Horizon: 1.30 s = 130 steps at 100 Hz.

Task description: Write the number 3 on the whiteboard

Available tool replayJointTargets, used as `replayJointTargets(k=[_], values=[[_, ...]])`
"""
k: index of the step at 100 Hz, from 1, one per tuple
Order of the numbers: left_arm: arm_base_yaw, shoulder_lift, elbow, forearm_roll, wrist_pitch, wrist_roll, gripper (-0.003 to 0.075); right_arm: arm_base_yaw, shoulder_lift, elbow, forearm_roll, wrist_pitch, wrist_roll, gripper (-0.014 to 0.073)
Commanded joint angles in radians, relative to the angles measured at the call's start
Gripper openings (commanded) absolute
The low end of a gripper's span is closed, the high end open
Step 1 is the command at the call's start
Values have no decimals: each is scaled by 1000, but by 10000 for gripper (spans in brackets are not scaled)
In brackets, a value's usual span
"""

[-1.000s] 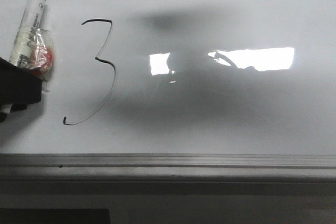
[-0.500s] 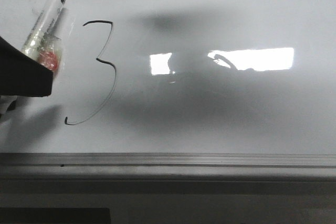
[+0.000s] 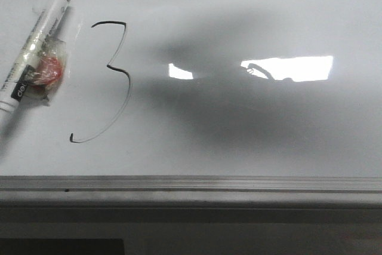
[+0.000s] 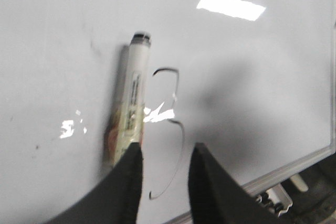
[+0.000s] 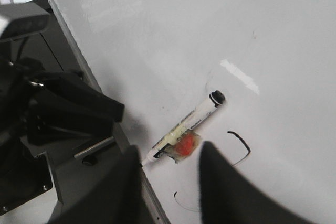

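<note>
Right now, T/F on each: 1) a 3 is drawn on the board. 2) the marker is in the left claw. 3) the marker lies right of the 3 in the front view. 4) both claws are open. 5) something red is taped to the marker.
1) True. The number 3 is drawn in thin black line on the whiteboard.
2) False. The marker lies on the board; the left claw stands open with nothing between its fingers.
3) False. The marker lies left of the 3.
4) True. The right claw is also open and holds nothing.
5) True. A red piece under clear wrap sits on the marker's barrel.
</note>
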Motion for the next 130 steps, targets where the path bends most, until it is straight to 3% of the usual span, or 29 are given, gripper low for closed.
replayJointTargets(k=[1,21,36,57,80,124,130], values=[[2,-96,-26,44,-56,6,-20,-8,-55,1,6,-46,-8,-67],[2,-339,-26,202,-42,8,-20,-8,-251,191,-81,-158,-10,-64],[2,-471,-26,359,48,8,-20,-8,-479,404,-164,-248,-10,-64],[0,-496,-26,372,73,8,-20,-8,-774,612,-164,-282,-10,-64],[0,-496,-26,372,73,8,-20,-8,-930,659,-164,-271,-10,-64],[0,-496,-19,372,66,8,-20,-8,-937,659,-164,-271,-10,-64],[2,-488,0,426,45,8,-20,-8,-937,659,-164,-271,-10,-64]])
